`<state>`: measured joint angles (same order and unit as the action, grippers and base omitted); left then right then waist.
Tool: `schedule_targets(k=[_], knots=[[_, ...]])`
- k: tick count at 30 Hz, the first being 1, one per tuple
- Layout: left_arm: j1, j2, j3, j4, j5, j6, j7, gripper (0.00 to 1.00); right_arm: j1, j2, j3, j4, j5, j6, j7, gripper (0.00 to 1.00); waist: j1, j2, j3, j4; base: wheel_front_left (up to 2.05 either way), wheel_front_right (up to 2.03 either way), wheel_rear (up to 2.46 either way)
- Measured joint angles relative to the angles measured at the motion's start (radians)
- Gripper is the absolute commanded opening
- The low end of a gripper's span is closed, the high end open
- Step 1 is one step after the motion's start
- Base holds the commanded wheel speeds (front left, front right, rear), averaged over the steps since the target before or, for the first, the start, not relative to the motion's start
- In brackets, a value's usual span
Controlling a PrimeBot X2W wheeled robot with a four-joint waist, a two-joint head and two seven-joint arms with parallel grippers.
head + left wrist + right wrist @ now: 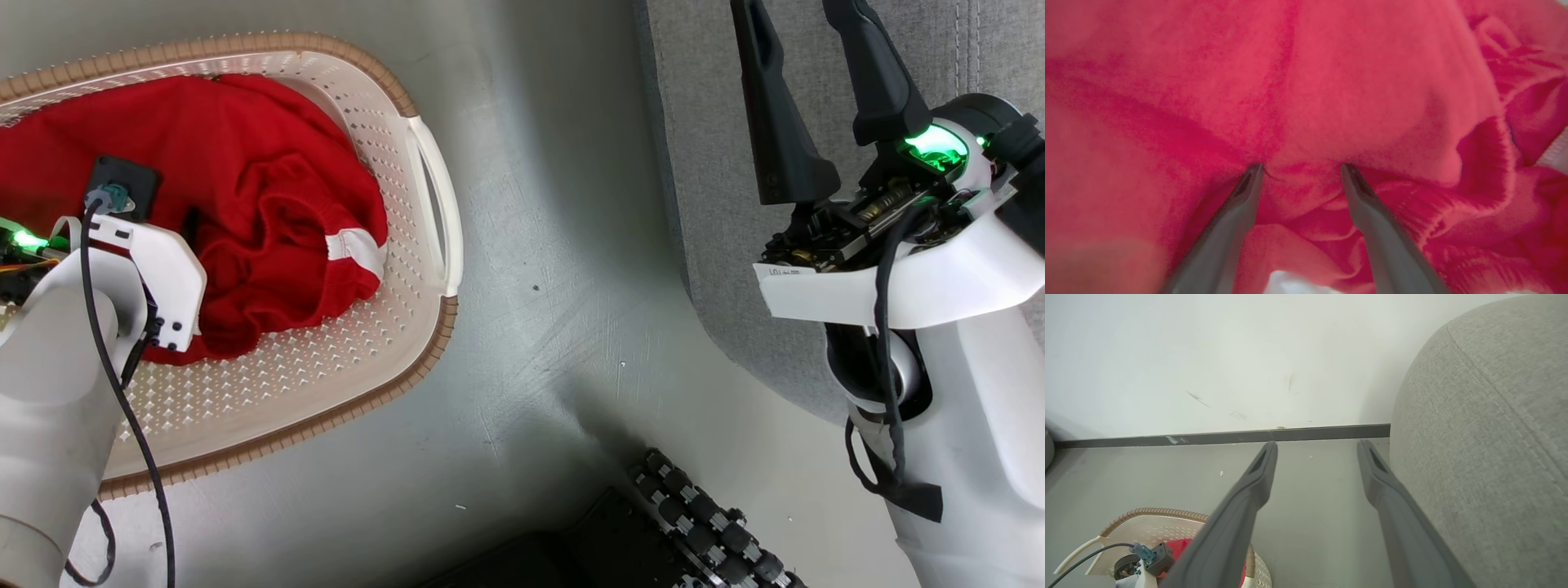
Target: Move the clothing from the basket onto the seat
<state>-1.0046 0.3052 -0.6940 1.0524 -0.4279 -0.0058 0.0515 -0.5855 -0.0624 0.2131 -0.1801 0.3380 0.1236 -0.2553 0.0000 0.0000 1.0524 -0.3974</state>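
- Head view: the clothing [245, 188] lies as a red heap inside the basket [384, 269], all of it below the brown rim [326, 420]. Our left arm [57, 359] reaches down into the heap from the near side of the basket, and its fingers are hidden under the wrist here. The seat [735, 245] stands to the right of the basket, well apart from it, with a strip of bare floor [555, 245] between them. Our right gripper [808, 49] is far from the basket, over the edge of the seat. Its fingers are spread wide and hold nothing.
- Left wrist view: our left gripper [1301, 168] is spread fully. Both tips touch the red cloth inside the basket and a soft fold sits between them, but nothing is pinched yet. We judge that the step in hand is the grasp. The next move calls for closing the fingers on this fold, then lifting straight up until the cloth hangs above the rim.
- Right wrist view: the right gripper points toward the wall [1208, 355] and its dark skirting [1229, 437], which run beyond the basket. The rounded side of the seat is just beside one finger.
- We think the way from the basket to the seat looks open. The edges to mind are the rim and the handle [445, 212], where thin cloth may catch.
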Motion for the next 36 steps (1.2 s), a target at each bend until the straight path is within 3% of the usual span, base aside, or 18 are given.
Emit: schedule_targets(k=[5, 6, 7, 8, 27, 36], knots=[[-0.015, -0.018, -0.004, 0.015, 0.003, 0.004, 0.003, 1.00, -0.019, 0.001, -0.004, 0.006, 0.000, 0.000, 0.000, 1.00, 0.0000, 0.0000, 0.000, -0.005, 0.00, 0.00, 0.00], [-0.016, -0.021, -0.005, 0.017, 0.004, 0.005, 0.005, 0.49, -0.018, 0.002, -0.004, 0.009, 0.000, 0.000, 0.000, 1.00, 0.0000, 0.0000, -0.001, -0.005, 0.00, 0.00, 0.00], [-0.017, -0.023, -0.007, 0.020, 0.007, 0.005, 0.005, 0.11, -0.018, 0.002, -0.004, 0.012, 0.000, 0.000, 0.000, 1.00, 0.0000, 0.0000, -0.002, -0.005, 0.00, 0.00, 0.00], [-0.020, -0.023, -0.007, 0.023, 0.007, 0.005, 0.006, 0.00, -0.018, 0.002, -0.004, 0.015, 0.000, 0.000, 0.000, 1.00, 0.0000, 0.0000, -0.003, -0.005, 0.00, 0.00, 0.00], [-0.022, -0.065, -0.015, 0.052, 0.006, -0.007, -0.024, 0.00, -0.019, 0.004, -0.012, 0.025, -0.010, 0.000, 0.000, 1.00, 0.0000, 0.0000, -0.041, 0.007, 0.00, 0.00, 0.00], [-0.011, -0.085, -0.014, 0.052, -0.003, -0.038, -0.068, 0.00, -0.038, 0.005, -0.026, 0.028, -0.011, 0.000, 0.000, 1.00, 0.0000, 0.0000, -0.078, 0.020, 0.00, 0.00, 0.00]])
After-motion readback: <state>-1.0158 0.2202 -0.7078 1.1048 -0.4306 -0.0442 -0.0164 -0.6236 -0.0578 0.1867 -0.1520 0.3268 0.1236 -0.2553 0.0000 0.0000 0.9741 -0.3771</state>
